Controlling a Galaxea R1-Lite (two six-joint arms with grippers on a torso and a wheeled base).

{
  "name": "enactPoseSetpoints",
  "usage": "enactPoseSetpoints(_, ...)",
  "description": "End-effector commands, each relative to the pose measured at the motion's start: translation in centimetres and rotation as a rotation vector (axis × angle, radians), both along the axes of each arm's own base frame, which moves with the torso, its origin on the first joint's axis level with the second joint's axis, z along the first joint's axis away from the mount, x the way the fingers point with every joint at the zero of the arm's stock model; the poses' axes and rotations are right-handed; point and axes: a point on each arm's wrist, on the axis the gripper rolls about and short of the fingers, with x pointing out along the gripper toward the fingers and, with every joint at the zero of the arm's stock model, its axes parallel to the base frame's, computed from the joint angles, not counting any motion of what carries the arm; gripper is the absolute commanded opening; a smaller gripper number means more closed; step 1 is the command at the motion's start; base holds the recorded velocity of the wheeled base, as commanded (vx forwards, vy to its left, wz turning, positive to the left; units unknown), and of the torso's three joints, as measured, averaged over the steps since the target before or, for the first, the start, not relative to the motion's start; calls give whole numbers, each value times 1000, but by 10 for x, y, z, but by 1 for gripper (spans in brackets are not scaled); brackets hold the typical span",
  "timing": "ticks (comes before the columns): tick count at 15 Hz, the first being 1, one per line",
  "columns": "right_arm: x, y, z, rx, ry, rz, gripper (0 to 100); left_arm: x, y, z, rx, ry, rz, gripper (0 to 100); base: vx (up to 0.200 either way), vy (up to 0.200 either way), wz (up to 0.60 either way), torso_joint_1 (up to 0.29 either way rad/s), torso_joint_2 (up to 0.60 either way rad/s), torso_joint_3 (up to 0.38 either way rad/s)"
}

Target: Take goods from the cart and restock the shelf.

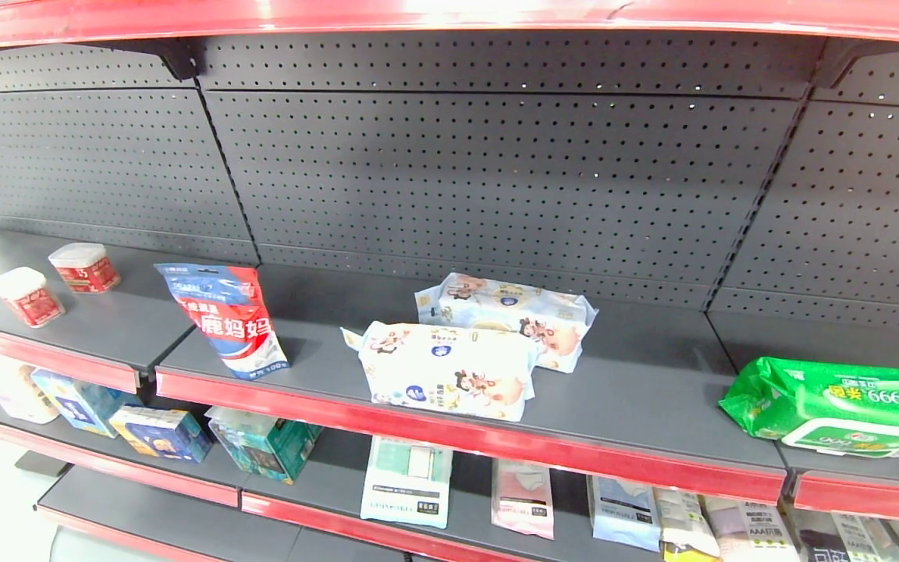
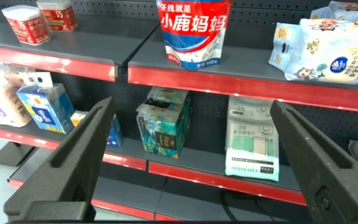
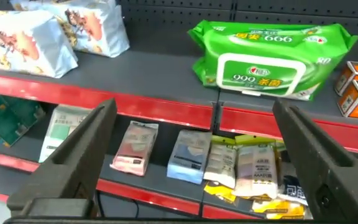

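The grey shelf [image 1: 637,390] with red front strips carries a red, blue and white pouch [image 1: 231,316] standing upright, two white patterned soft packs [image 1: 449,371] lying side by side, and a green wipes pack [image 1: 840,406] at the right. My left gripper [image 2: 191,106] is open and holds nothing; it hangs in front of the shelf below the pouch [image 2: 194,31]. My right gripper [image 3: 194,102] is open too, with nothing between its fingers, in front of the shelf edge below the green wipes pack [image 3: 272,56].
Two small red-labelled jars [image 1: 26,297] stand on the left shelf section. The lower shelf holds a teal box [image 2: 163,121], a white pack [image 2: 252,146], blue boxes [image 2: 42,106] and several flat packs [image 3: 135,149]. Orange boxes [image 3: 356,87] sit right of the green pack.
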Motion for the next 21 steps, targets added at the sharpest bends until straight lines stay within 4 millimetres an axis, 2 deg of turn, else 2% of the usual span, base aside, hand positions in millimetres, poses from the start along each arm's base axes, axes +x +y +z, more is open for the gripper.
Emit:
enactPoseSetpoints(1,0,0,0,-3,-1,2,100,0,0,0,0,-1,1,100,0,0,0,0,0,0)
enactPoseSetpoints(2,0,0,0,0,-1,0,100,0,0,0,0,-1,1,100,0,0,0,0,0,0)
enactPoseSetpoints(13,0,0,0,0,-3,10,100,0,0,0,0,-1,1,100,0,0,-600,4,3,2)
enactPoseSetpoints(19,0,0,0,0,-1,8,100,0,0,0,1,-1,-1,100,0,0,0,0,0,0)
enactPoseSetpoints(20,0,0,0,0,-3,8,100,-1,0,6,11,-22,-4,100,0,0,0,0,0,0)
enactPoseSetpoints(21,0,0,0,0,-1,8,100,0,0,52,-2,-34,-8,100,0,0,0,0,0,0)
